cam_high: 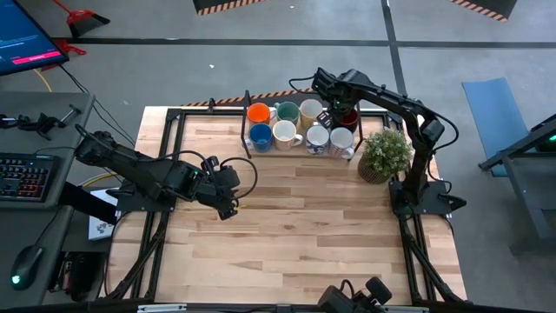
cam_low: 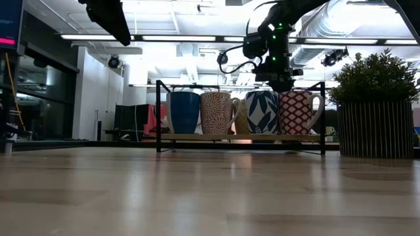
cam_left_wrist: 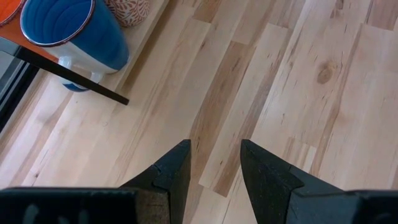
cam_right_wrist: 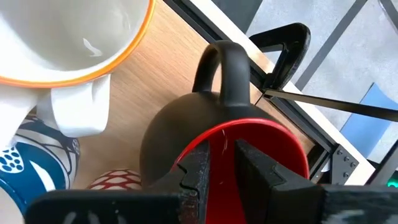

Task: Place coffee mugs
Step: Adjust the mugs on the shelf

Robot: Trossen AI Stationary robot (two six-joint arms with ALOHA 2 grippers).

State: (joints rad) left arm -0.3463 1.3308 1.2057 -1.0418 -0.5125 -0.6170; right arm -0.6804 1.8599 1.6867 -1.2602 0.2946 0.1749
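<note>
Right pincer [cam_right_wrist: 221,163] over dark red mug's [cam_right_wrist: 186,124] opening

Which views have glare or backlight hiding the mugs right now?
Low view: bright ceiling lights behind the rack backlight the mugs and leave the right gripper a silhouette. Right wrist view: evenly lit, the dark mug with the red inside looks clear. High view: even light, no glare.

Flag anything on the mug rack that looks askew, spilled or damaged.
Nothing stands out. The eight mugs sit upright in two rows in the rack, none tipped or spilled. The right end effector is over the opening of the dark red mug at the back corner.
</note>
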